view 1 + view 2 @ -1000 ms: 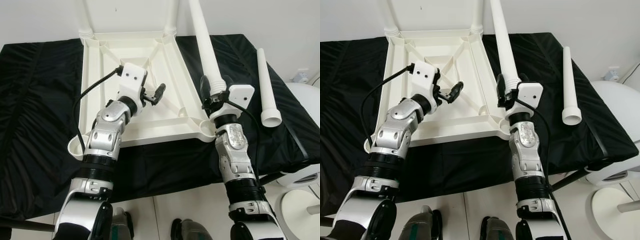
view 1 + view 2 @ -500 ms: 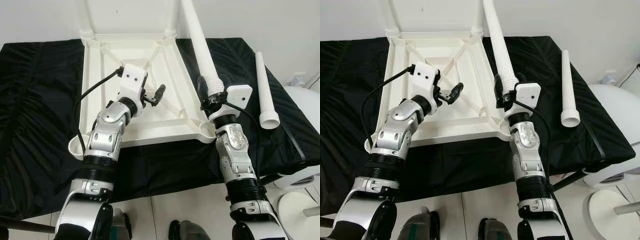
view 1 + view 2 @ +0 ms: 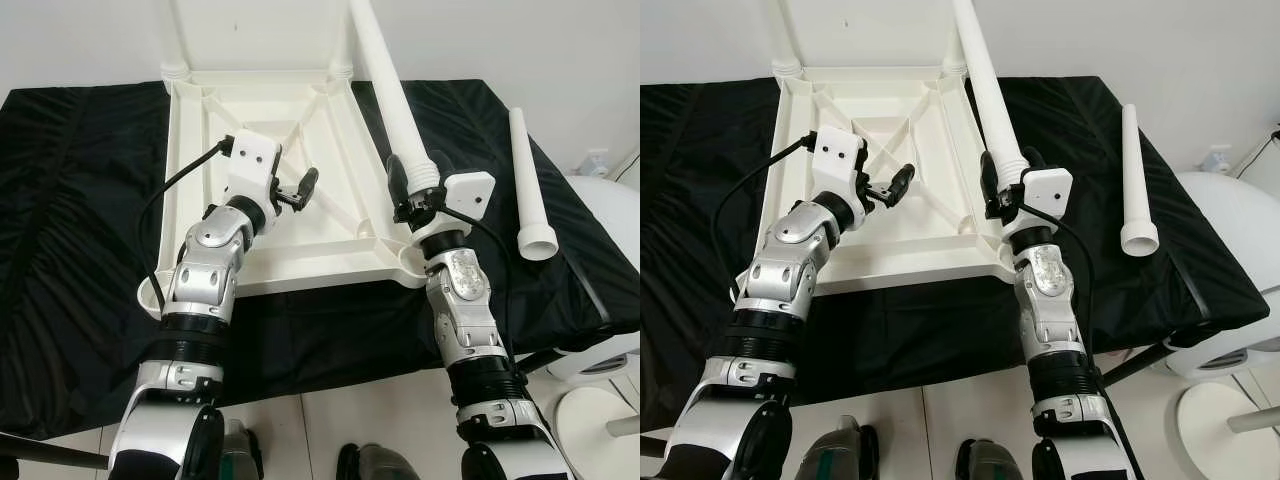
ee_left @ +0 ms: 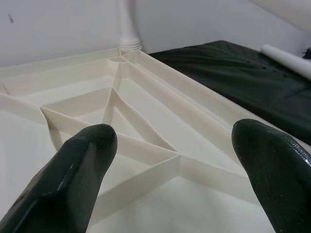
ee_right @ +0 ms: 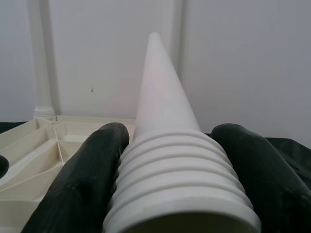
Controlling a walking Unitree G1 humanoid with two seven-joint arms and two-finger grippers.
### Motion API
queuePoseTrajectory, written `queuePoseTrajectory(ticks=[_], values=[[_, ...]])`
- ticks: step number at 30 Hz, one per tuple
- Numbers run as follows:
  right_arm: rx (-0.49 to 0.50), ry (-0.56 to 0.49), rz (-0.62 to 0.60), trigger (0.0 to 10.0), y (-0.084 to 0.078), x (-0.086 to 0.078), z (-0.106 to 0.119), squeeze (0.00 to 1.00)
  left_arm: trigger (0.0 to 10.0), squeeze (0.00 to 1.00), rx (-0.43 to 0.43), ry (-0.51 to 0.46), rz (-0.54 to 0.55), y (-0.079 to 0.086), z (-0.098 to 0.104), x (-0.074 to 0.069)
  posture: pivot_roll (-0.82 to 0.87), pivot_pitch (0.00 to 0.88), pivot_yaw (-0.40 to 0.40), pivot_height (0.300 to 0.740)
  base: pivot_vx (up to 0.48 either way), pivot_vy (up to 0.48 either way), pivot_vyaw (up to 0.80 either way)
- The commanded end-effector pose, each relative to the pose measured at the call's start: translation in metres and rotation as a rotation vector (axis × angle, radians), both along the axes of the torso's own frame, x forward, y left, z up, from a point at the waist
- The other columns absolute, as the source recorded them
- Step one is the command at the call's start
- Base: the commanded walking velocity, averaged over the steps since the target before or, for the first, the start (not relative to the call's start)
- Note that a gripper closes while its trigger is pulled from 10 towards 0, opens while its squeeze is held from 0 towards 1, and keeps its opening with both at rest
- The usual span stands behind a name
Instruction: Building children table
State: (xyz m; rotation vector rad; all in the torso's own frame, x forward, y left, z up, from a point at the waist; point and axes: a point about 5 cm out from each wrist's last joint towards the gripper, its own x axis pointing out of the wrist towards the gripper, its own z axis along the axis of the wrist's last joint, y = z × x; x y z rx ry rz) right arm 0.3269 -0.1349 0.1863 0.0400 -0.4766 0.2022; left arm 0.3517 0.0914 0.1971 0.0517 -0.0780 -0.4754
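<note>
Right end effector [image 3: 412, 190] clenched on the ribbed wide end of a white table leg [image 3: 390, 85]; both black fingers [image 5: 80, 179] press the ridges from either side. The leg rises from the grip and slants up and away toward the wall, tapering to its tip. Just below and nearer the robot than this end effector sits the near right corner socket [image 3: 412, 262] of the upturned tabletop [image 3: 200, 130]; the ribbed end hangs above it, apart from it, not seated

Left end effector [image 3: 303, 188] released, fingers [image 4: 73, 170] spread wide with nothing between them, hovering over the underside of the tabletop near its middle. Beneath and ahead of it the cross ribs [image 4: 141, 145] of the underside meet in a diagonal lattice

Farther out from both end effectors, two fitted legs stand upright in the far corners: far left leg [image 3: 172, 40], far right leg [image 3: 342, 45]. The near left corner socket [image 3: 152, 295] sits beside the left forearm, open

Well out to the right of the right end effector, a loose leg [image 3: 530, 180] lies flat on the black cloth [image 3: 70, 200] covering the surface, wide end toward the robot

A white rounded object [image 3: 610, 215] sits past the cloth's right edge
</note>
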Motion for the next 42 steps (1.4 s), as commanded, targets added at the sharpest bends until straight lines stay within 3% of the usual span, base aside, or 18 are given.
queuePoseTrajectory(ticks=[1,2,3,5,7,10,12,17,21,32,40,42], values=[[-0.010,-0.036,0.027,10.0,0.003,-0.001,0.005,0.00,10.0,0.00,-0.050,0.029,0.099,0.002,-0.002,-0.001,0.02,0.000,-0.030,0.740,0.000,0.000,0.00],[-0.024,-0.039,0.049,10.0,0.005,-0.003,0.004,0.00,10.0,0.00,-0.057,0.043,0.025,-0.004,-0.003,-0.005,0.02,0.001,-0.034,0.740,0.000,0.000,0.00],[-0.024,-0.039,0.049,10.0,0.005,-0.003,0.004,0.00,10.0,0.00,-0.057,0.043,0.025,-0.004,-0.003,-0.005,0.02,0.001,-0.034,0.740,0.000,0.000,0.00],[-0.039,-0.037,0.074,10.0,0.006,-0.006,0.002,0.00,10.0,0.00,-0.004,0.023,-0.063,-0.010,-0.007,-0.014,0.02,0.012,-0.037,0.740,0.000,0.000,0.00],[-0.044,-0.032,0.075,10.0,0.006,-0.006,0.000,0.00,10.0,0.00,0.033,0.013,-0.062,-0.009,-0.010,-0.015,0.02,0.009,-0.038,0.740,0.000,0.000,0.00],[-0.054,-0.025,0.072,10.0,0.003,-0.007,-0.003,0.00,10.0,0.00,0.071,0.016,-0.006,-0.005,-0.018,-0.014,0.02,0.007,-0.036,0.740,0.000,0.000,0.00],[-0.054,-0.024,0.064,10.0,0.002,-0.006,-0.003,0.00,10.0,0.00,0.051,0.010,0.083,0.000,-0.022,-0.011,0.02,0.000,-0.033,0.740,0.000,0.000,0.00],[-0.047,-0.035,0.056,10.0,0.004,-0.004,-0.001,0.00,10.0,0.00,-0.010,-0.002,0.166,0.005,-0.018,-0.008,0.00,0.000,-0.012,0.740,0.000,0.000,0.00],[-0.044,-0.048,0.052,10.0,0.007,-0.004,0.002,0.00,10.0,0.00,0.001,-0.026,0.220,0.012,-0.015,-0.004,-0.02,0.000,0.025,0.740,0.000,0.000,0.00],[-0.050,-0.083,0.012,10.0,0.002,-0.004,0.007,0.00,10.0,0.00,-0.013,0.005,0.239,0.024,-0.018,0.001,-0.08,0.000,0.098,0.740,0.000,0.000,0.00],[-0.053,-0.075,0.008,10.0,0.000,-0.003,0.005,0.00,10.0,0.00,0.011,-0.008,0.237,0.025,-0.021,0.001,-0.05,0.000,0.067,0.740,0.000,0.000,0.00],[-0.055,-0.067,0.019,10.0,0.001,-0.001,0.004,0.00,10.0,0.00,0.018,-0.022,0.236,0.025,-0.021,0.000,-0.02,0.000,0.019,0.740,0.000,0.000,0.00]])
